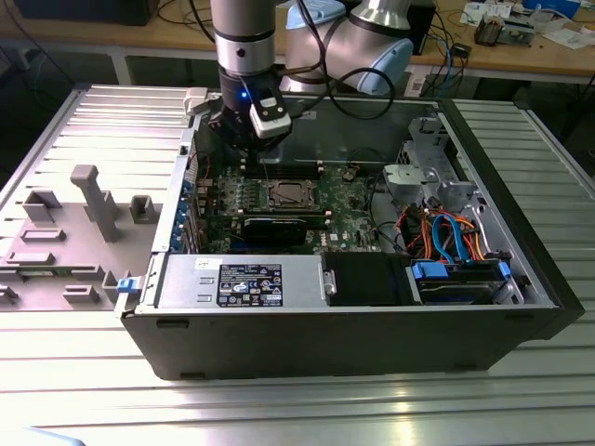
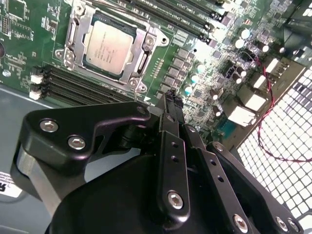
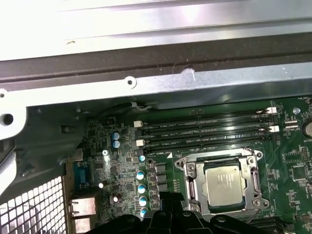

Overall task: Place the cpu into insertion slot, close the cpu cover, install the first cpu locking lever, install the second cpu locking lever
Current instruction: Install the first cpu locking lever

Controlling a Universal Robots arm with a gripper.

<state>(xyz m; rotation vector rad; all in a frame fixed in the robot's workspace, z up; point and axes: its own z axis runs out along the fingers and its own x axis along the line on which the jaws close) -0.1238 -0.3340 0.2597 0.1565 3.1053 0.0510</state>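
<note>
Presently: arm (image 1: pixel 244 37) stands over the open computer case (image 1: pixel 325 346), which lies on the slatted metal counter (image 1: pixel 279 409). Arm is toward the exterior view's left and far side of the case.

Hand (image 2: pixel 171 100) hangs above the green circuit board (image 2: pixel 29 24), near the small blue-topped capacitors (image 3: pixel 141 187) and just beside the socket. Fingers are drawn narrow, tips together, nothing between them. It touches neither chip nor frame.

Cpu (image 2: pixel 108 41) sits flat in the insertion slot (image 2: pixel 68 54), dull silver top up. It also shows in the first wrist view, square in the socket. Cpu cover (image 2: pixel 141 56) lies down over it, framing the chip on all four sides through its cut-out. Whether the side levers are latched: cannot tell.

Long memory slots (image 3: pixel 204 129) run in a row beside the socket, between it and the case wall. They look unfilled.

In the exterior view the socket lies mid-board. A grey power supply box (image 1: pixel 237 279) sits along the near wall. Orange and blue cables (image 1: pixel 446 232) bunch at the exterior view's right. A grey moulded fixture (image 1: pixel 88 218) rests on the counter outside the case, at the exterior view's left.
</note>
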